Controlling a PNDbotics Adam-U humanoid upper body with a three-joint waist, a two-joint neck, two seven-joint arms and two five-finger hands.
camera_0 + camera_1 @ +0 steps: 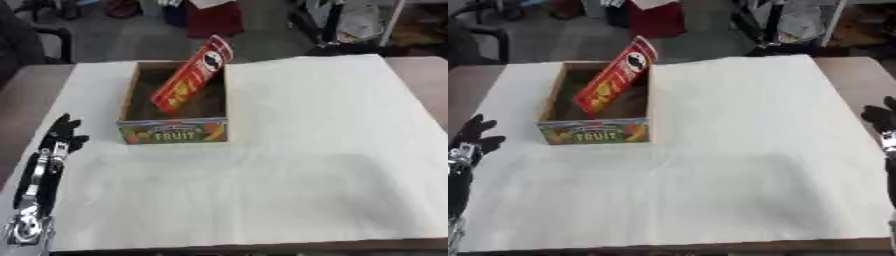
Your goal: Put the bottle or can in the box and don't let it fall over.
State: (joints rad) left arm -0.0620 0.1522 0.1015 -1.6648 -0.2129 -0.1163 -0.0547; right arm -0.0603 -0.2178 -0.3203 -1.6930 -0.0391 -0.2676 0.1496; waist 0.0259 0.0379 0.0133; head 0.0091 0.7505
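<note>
A white sheet (306, 150) covers a brown table (424, 70); behind lies grey floor (131, 40) with a red bin (214, 20).

- "FRUIT" reads in pale capitals across the front panel of the cardboard box (173, 133).
- The red can (191, 76) shows a round face logo; its lettering cannot be read.

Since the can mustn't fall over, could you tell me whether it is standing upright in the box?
Tilted, not upright: the red can sits inside the box, leaning with its top over the right wall.
</note>
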